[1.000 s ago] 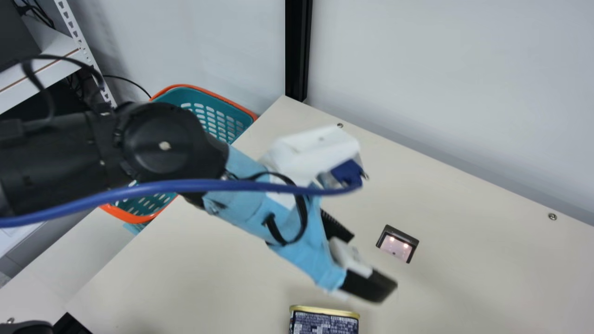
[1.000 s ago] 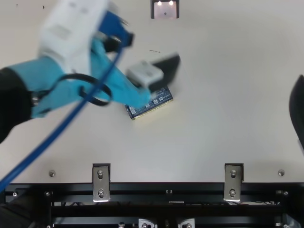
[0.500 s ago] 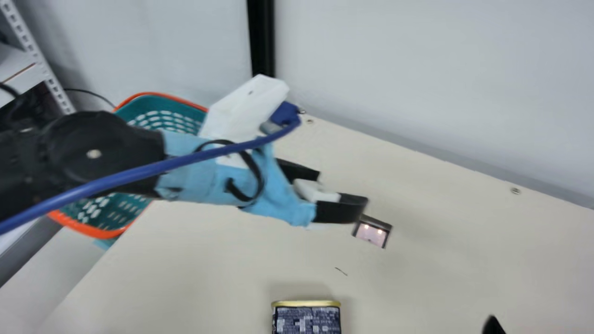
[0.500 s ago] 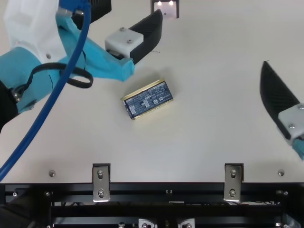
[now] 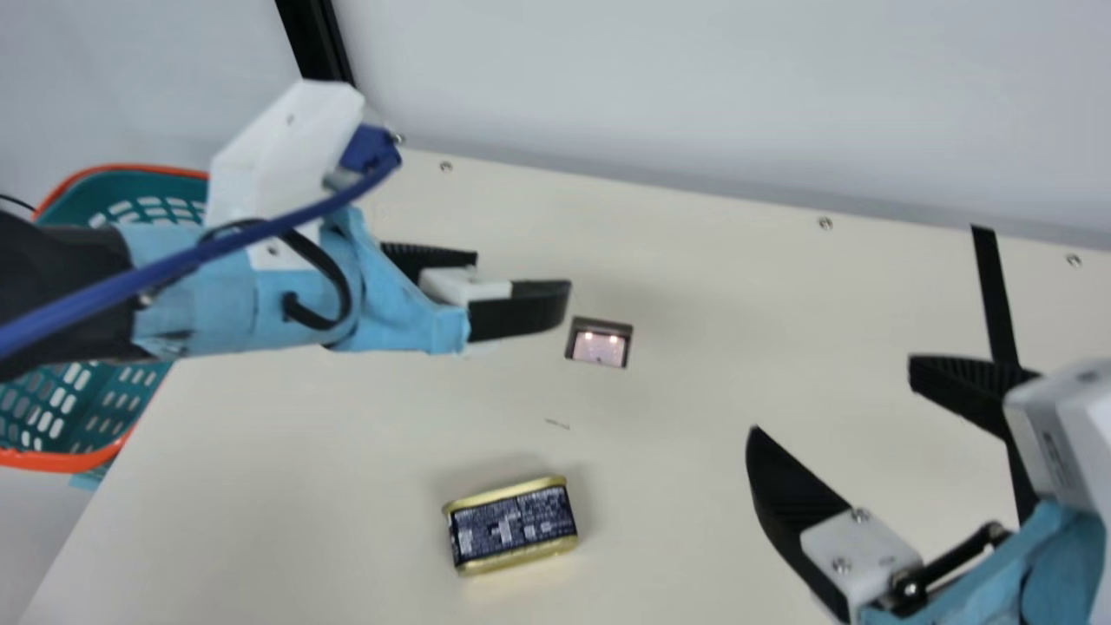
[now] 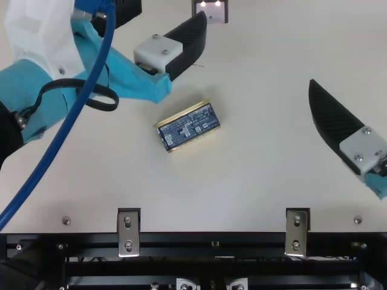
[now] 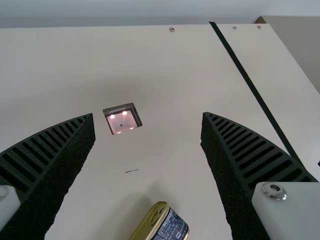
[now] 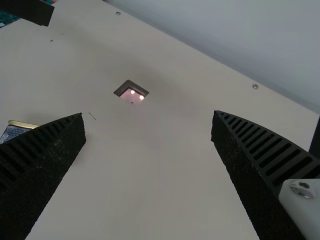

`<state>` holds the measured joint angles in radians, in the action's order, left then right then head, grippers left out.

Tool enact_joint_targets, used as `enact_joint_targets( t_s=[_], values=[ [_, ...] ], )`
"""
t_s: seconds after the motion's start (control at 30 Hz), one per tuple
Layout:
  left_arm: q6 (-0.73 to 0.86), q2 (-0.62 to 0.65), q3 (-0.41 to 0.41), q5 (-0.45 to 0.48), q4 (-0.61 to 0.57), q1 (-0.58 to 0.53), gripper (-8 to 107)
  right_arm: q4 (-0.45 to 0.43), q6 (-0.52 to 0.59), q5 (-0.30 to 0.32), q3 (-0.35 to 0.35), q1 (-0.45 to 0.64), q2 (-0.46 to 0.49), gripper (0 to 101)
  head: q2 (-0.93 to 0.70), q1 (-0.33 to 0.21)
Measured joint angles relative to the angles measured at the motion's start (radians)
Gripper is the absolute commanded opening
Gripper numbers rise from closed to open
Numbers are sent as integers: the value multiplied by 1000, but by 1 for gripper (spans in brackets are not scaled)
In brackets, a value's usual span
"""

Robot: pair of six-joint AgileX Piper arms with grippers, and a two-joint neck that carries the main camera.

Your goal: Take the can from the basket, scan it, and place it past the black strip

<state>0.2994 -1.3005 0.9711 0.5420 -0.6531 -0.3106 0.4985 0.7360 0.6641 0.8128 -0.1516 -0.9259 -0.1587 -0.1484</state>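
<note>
Basket [image 5: 65, 462] cropped, arm [image 5: 217, 308] across, can [image 5: 512, 525] lettering blurred

From my seat, a plain pale wall [image 5: 694, 87] rises beyond both jaws, with a black post [image 5: 317, 43] upright against it behind the left jaws. Beneath both jaws I see a cream counter [image 5: 694, 278], screws [image 5: 825, 223] dotting its far edge. Past its side edge, well beyond the left jaws, lies a grey surface [image 7: 295, 45]. The light is soft.
</note>
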Motion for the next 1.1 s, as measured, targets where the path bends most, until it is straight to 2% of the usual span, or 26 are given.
enact_joint_targets(
  t_s=[0.17, 0.33, 0.9, 1.1],
  values=[
    [0, 0, 0, 0, 0, 0, 90, 64, 93, 48, 23, 33, -21, 101, 0, 5],
    [0, 0, 0, 0, 0, 0, 90, 103, 147, 49, 30, 87, -32, 101, 0, 5],
    [-23, 0, 5, 0, 19, -6, 90, 99, 144, 44, 32, 86, -31, 101, 0, 5],
    [-72, 11, 16, -45, 56, 8, 90, 64, 97, 41, 41, 48, -32, 101, 0, 10]
  ],
)
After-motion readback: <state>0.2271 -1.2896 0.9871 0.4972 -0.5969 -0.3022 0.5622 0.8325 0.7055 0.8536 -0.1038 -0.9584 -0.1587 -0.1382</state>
